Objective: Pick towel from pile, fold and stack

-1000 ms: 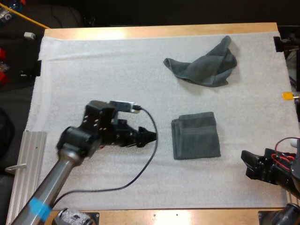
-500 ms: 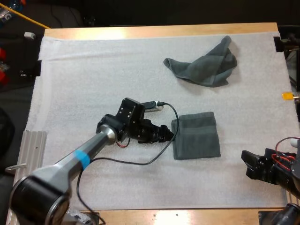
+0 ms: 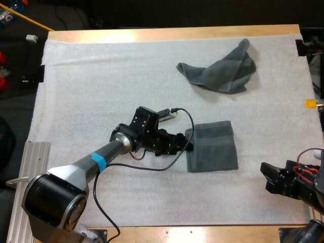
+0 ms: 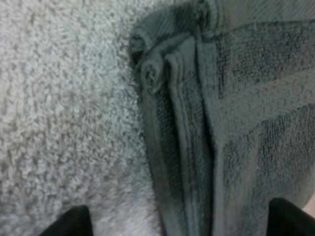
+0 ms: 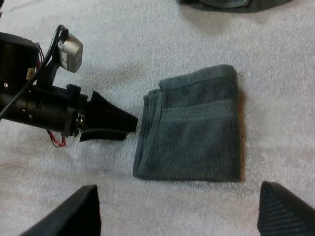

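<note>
A folded dark grey-green towel (image 3: 211, 146) lies flat on the white mat, right of centre. My left gripper (image 3: 185, 144) lies low on the mat with its tip at the towel's left edge. Seen from the left wrist, its fingers (image 4: 74, 222) stand apart, open, on either side of the towel's layered edge (image 4: 182, 123). A crumpled towel (image 3: 223, 68) lies at the far right of the mat. My right gripper (image 3: 271, 178) rests near the front right corner, open, and the right wrist view looks over the folded towel (image 5: 194, 132) and the left gripper (image 5: 115, 122).
The white mat (image 3: 101, 76) covers the wooden table. A ribbed metal rail (image 3: 28, 172) lies along the mat's left front edge. The left arm's black cable (image 3: 167, 164) loops over the mat in front of the gripper.
My left arm has swung right across the mat, bringing its gripper from mid-left up to the folded towel's left edge. The right arm and both towels have stayed put.
</note>
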